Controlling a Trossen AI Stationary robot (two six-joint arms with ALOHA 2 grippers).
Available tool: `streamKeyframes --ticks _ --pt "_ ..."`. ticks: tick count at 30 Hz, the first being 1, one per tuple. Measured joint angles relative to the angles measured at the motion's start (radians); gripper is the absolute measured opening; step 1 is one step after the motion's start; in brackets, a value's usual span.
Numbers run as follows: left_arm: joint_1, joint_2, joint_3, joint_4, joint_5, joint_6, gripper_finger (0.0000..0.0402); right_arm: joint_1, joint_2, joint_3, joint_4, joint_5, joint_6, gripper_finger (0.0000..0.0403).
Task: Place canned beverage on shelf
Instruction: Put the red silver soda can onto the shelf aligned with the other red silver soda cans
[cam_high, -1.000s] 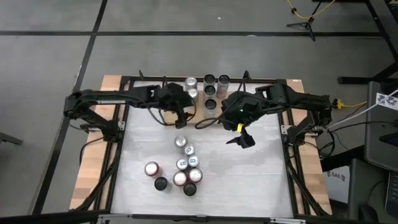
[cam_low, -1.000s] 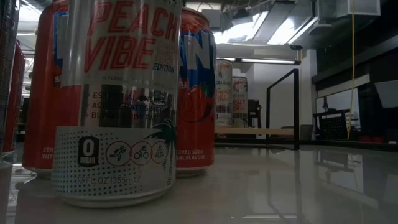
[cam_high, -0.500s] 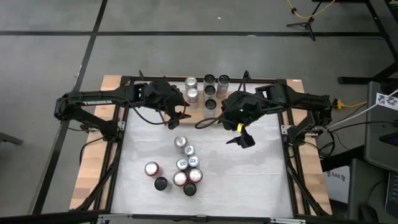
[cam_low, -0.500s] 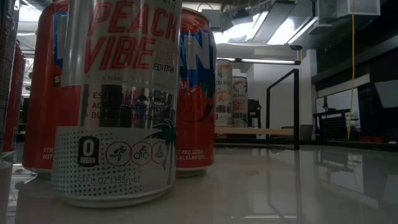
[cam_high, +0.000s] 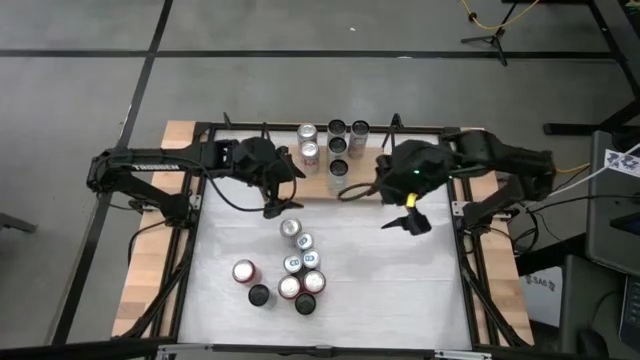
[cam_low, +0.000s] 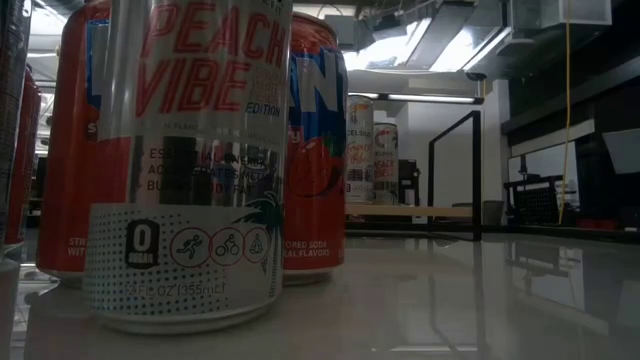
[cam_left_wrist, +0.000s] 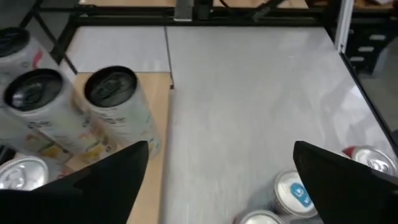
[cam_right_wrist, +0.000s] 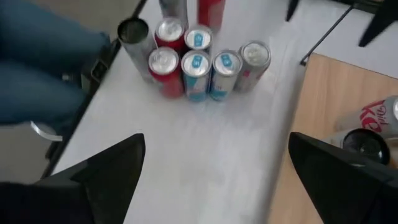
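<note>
Left gripper (cam_high: 272, 203): fingers spread wide, empty, just off the shelf's front edge, above bare table. Right gripper (cam_high: 410, 221): fingers spread wide, empty, in front of the shelf's other end.

Shelf (cam_high: 318, 184): small light-wood board with thin black rod uprights, carrying six upright cylindrical metal cans (cam_high: 337, 146), silver and dark tops.

Loose cans (cam_high: 294, 263): cluster of red, silver and blue-topped cylinders on the glossy white table (cam_high: 400, 290), well in front of the shelf.
</note>
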Motion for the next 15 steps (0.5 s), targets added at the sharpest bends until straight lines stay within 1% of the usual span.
streamKeyframes --ticks 2,8,12,15 --pt "-0.012 0.0 0.0 -0.001 0.0 0.001 0.0398 0.0 -0.067 -0.112 0.097 0.0 0.04 0.039" --pt "-0.041 0.0 0.0 -0.046 -0.001 0.045 0.0397 0.0 -0.253 -0.481 0.46 0.027 0.153 0.039" --pt "-0.056 0.0 0.0 -0.075 -0.002 0.05 0.0397 0.0 -0.306 -0.652 0.666 0.027 0.215 0.039" --pt "-0.068 0.0 0.0 -0.089 -0.002 0.052 0.0397 0.0 -0.315 -0.74 0.776 0.027 0.239 0.039"
